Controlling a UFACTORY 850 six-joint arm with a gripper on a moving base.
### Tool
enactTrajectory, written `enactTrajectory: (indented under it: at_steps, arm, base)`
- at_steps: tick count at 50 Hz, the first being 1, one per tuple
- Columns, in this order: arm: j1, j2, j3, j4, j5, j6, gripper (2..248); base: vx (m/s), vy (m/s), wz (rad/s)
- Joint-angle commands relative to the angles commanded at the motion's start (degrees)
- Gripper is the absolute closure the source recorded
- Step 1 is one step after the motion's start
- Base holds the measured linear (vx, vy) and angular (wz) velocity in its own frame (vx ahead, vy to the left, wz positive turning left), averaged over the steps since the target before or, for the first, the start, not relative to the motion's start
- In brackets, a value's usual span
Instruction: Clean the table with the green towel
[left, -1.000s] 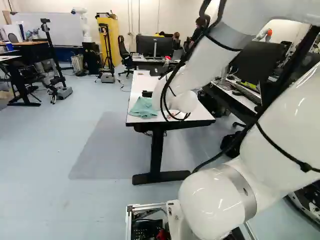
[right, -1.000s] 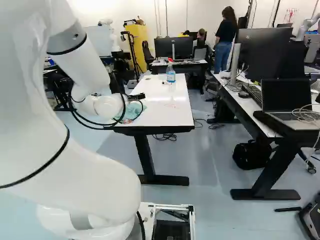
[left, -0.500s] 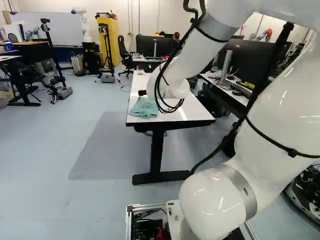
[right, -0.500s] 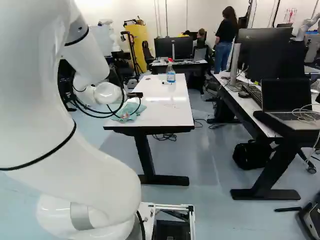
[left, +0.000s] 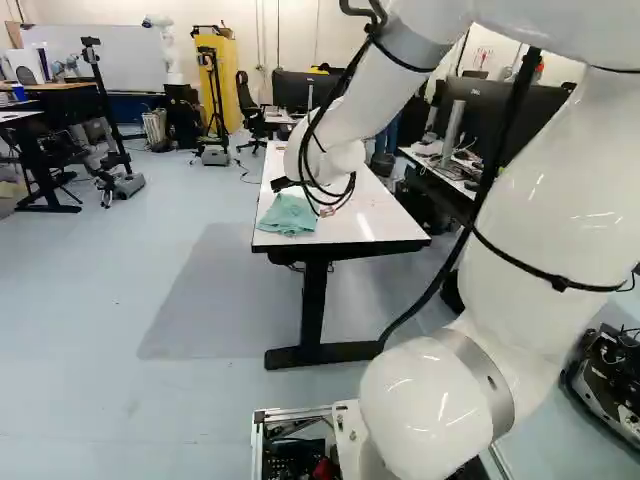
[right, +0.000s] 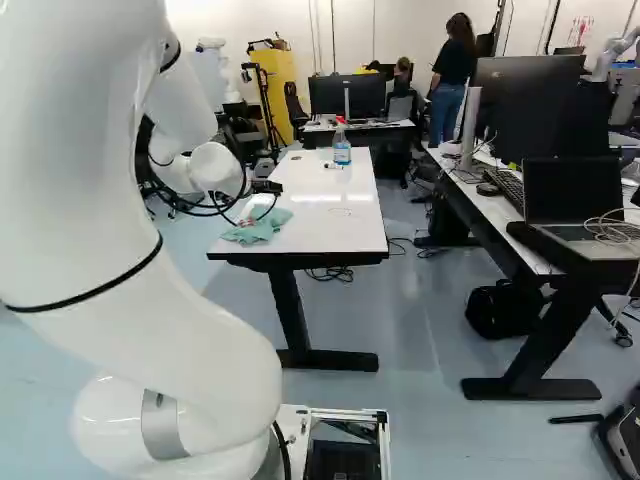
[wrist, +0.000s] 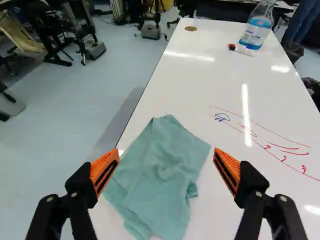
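- White tabletop (wrist: 190, 85) is carrying red marks (wrist: 295, 152) and a bottle (wrist: 256, 31).
- Blue-grey floor (left: 90, 310) is extending beneath.
- Green towel (wrist: 162, 172) is lying on the tabletop's near end.
- Gripper (right: 266, 187) is hovering above, spread wide.

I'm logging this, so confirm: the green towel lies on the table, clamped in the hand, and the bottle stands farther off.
Not clamped: the wrist view shows the hand wide open. The green towel does lie on the table, the bottle farther off.
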Motion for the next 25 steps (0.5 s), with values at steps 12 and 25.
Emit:
enactTrajectory:
  at_steps: [12, 25]
  arm:
    - [0.19, -1.88, -3.7, 0.0, -6.65, 0.0, 3]
    - [0.22, -4.06, -7.65, 0.0, -13.22, 0.0, 3]
  base:
    - [0.0, 0.0, 0.0]
    - [0.0, 0.0, 0.0]
